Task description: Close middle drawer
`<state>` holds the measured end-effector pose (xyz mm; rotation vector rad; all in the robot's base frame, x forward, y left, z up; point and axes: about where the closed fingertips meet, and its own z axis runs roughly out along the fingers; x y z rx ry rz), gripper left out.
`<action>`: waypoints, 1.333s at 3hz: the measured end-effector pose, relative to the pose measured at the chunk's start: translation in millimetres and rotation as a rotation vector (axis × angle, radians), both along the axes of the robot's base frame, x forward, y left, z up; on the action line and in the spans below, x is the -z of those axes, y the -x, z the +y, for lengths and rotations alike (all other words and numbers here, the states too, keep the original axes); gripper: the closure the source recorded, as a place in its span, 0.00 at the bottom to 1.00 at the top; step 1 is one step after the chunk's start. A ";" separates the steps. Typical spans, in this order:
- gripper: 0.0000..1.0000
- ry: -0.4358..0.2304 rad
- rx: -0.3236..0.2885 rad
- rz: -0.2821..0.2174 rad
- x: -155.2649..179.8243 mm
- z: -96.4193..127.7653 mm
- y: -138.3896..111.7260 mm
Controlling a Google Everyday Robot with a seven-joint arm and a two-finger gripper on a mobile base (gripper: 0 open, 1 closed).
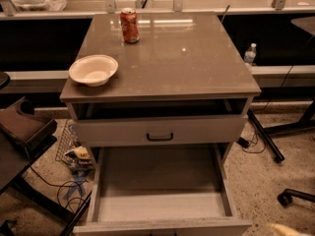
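The middle drawer (pixel 160 181) is pulled far out of the pale-grey cabinet toward me. Its grey-brown floor and pale side walls show, and its front edge (pixel 162 226) lies at the bottom of the view; its handle is hidden. Above it, the top drawer (pixel 197 130) with a black bar handle (pixel 160 136) stands slightly out under the tabletop. Only a pale tip of my gripper (pixel 284 228) shows at the bottom right edge, right of the drawer's front corner and apart from it.
A white bowl (pixel 93 70) and a red can (pixel 130 25) stand on the cabinet top (pixel 187 58). A dark chair (pixel 22 129) and floor clutter with cables (pixel 74 156) are at left. A water bottle (pixel 250 54), table legs (pixel 266 136) and a caster (pixel 285 198) are at right.
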<state>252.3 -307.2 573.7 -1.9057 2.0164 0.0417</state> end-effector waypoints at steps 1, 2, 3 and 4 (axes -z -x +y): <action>0.48 -0.092 -0.001 -0.010 36.8 18.3 18.2; 0.70 -0.222 -0.008 -0.047 66.2 40.4 16.1; 0.94 -0.367 -0.033 -0.061 100.9 63.6 3.7; 1.00 -0.473 -0.054 -0.046 136.0 86.6 -8.2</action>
